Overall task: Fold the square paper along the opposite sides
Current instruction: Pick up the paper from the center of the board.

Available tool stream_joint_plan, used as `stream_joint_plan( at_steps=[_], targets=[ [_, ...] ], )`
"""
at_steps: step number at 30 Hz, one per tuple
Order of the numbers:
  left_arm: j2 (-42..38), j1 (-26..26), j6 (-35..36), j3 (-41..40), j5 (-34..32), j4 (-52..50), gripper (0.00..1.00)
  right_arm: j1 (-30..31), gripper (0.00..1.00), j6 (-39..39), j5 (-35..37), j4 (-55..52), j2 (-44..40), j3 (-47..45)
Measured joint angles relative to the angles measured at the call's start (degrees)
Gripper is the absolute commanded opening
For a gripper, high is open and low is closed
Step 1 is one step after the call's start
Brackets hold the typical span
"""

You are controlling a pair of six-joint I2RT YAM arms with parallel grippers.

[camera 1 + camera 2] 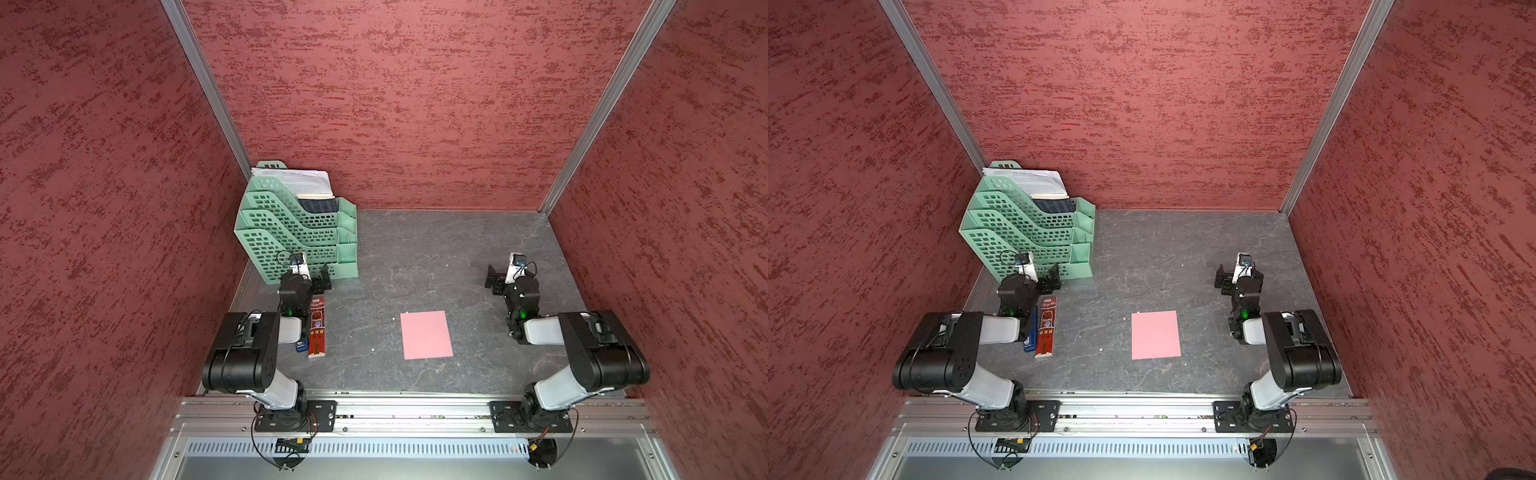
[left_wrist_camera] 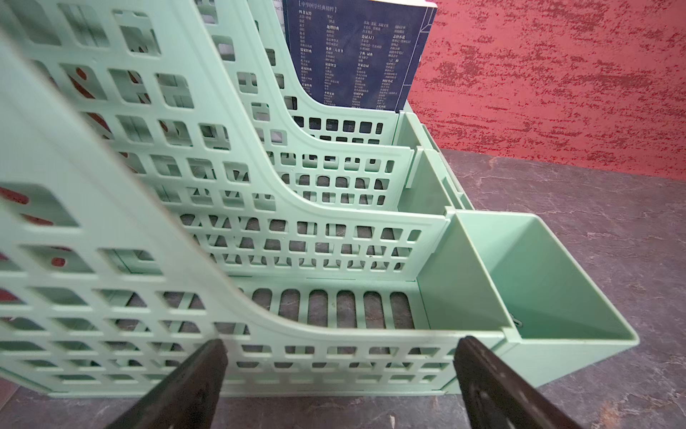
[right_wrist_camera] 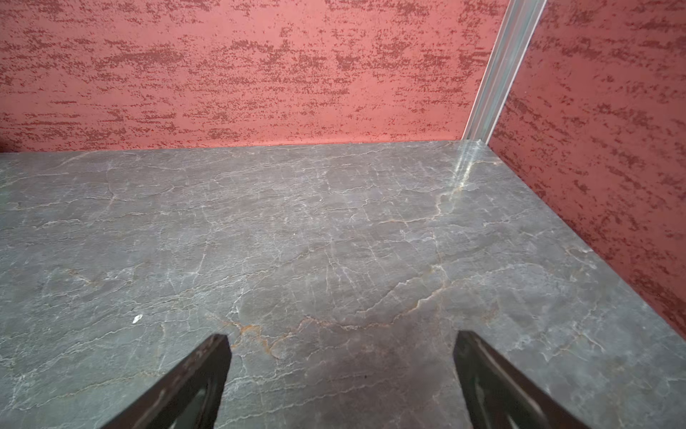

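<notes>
Both left claw point(image 2: 341, 341) and right claw point(image 3: 339, 336) gape empty.
Green slotted plastic rack point(image 1: 291, 232) holds white papers point(image 1: 299, 178), navy book point(image 2: 356, 55); light-pink square paper point(image 1: 426, 334) shows in both top views only.

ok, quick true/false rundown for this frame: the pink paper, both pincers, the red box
1. The light-pink square paper sheet lies flat and unfolded on the dark grey stone-look tabletop. True.
2. The left pincer is shut on the paper. False: its jaws stand open and empty, facing the green perforated plastic rack, away from the paper.
3. The narrow red printed box lies beside the left arm, apart from the paper. True.
4. The right pincer holds a corner of the paper. False: it is open over bare tabletop, with nothing between its jaws.
</notes>
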Motion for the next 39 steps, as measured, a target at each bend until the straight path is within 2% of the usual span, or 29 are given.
stream_joint_plan(
  at_steps=[32, 33, 36, 39],
  targets=[
    [-0.07, -0.26, 0.20, 0.07, 0.31, -0.20, 1.00, 0.00, 0.99, 0.00, 0.00, -0.02, 0.00, 0.00],
    [-0.37, -0.13, 0.24, 0.35, 0.83, -1.40, 1.00, 0.00, 0.99, -0.02, 0.02, -0.07, -0.02, 0.00],
    [-4.11, -0.46, 0.59, 5.90, 0.37, -14.40, 1.00, 0.61, 0.99, -0.26, 0.70, -2.49, -1.57, 0.02],
    [-9.03, -1.40, 0.04, 12.57, -2.25, -25.53, 1.00, 3.30, 0.99, -1.40, 4.26, -8.46, -7.52, 0.46]
  ],
)
